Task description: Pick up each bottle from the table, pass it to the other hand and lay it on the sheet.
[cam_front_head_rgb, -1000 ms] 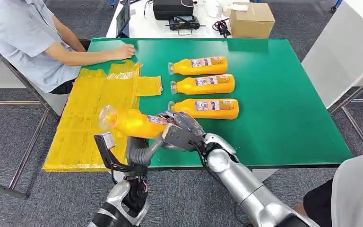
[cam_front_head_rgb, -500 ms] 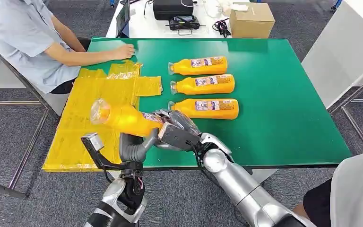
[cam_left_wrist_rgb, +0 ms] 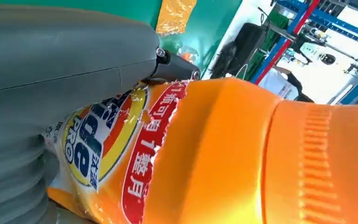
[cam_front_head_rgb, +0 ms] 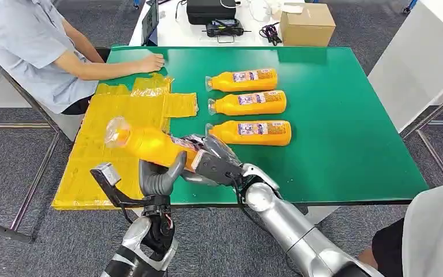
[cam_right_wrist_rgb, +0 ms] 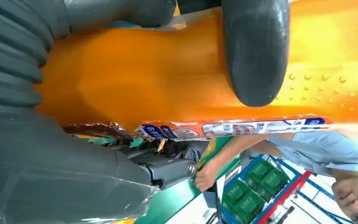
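Held bottle: I see an orange plastic bottle with a printed label point(cam_front_head_rgb: 150, 145) lying on its side in the air above the near table edge, its clear cap end toward the sheet.
Right hand: my silver-armed right hand point(cam_front_head_rgb: 210, 161) wraps the labelled base end of that bottle; in the right wrist view a dark finger point(cam_right_wrist_rgb: 255, 49) presses flat against the orange body, so the grip is closed on it.
Left hand: my grey left hand point(cam_front_head_rgb: 158, 176) reaches up from below, fingers curled against the underside of the same bottle; in the left wrist view the thumb point(cam_left_wrist_rgb: 74, 51) lies across the label. I cannot tell whether it bears any of the weight.
Sheet: a crinkled yellow plastic sheet point(cam_front_head_rgb: 101, 124) covers the left part of the table and overhangs its left edge; the held bottle's cap end hangs over it.
Waiting bottles: three more orange bottles point(cam_front_head_rgb: 248, 105) lie side by side in a row on the table, their cap ends close to the sheet.
Table: a green-topped table point(cam_front_head_rgb: 346, 115).
Bystander: a seated person in a light blue shirt point(cam_front_head_rgb: 32, 43) rests one hand on the far left corner, just beyond the sheet.
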Controlling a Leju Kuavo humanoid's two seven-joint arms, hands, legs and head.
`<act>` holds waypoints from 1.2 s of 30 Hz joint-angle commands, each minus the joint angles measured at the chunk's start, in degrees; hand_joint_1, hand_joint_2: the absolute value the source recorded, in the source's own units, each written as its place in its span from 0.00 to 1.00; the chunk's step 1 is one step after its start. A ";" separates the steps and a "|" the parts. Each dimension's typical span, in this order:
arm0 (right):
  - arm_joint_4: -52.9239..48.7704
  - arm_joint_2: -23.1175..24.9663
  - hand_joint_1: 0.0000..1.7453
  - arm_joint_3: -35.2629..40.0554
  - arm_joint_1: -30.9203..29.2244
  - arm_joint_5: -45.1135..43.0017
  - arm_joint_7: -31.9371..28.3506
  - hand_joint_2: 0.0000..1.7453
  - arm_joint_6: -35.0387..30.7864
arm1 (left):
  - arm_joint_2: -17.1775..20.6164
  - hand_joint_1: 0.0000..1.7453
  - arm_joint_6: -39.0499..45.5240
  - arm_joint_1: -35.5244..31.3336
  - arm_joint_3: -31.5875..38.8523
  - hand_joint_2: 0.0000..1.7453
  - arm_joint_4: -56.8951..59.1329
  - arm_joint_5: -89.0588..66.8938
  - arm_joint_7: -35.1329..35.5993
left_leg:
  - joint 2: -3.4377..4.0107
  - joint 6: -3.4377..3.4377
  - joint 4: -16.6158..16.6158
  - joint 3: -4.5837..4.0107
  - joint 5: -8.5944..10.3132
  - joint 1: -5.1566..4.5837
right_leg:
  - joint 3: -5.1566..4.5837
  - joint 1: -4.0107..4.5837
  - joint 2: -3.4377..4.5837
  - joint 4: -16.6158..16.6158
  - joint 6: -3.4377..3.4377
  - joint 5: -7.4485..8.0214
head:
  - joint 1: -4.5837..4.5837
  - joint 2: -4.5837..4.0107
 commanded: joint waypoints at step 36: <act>-8.28 -0.50 0.00 -15.40 18.29 17.71 -6.51 1.00 -22.69 | 7.22 1.00 24.60 -14.44 24.88 1.00 30.75 -100.12 17.62 | -0.05 -0.09 -0.11 0.29 0.02 0.05 | 0.27 0.06 -0.10 -0.06 -0.15 -0.06 | 0.02 0.00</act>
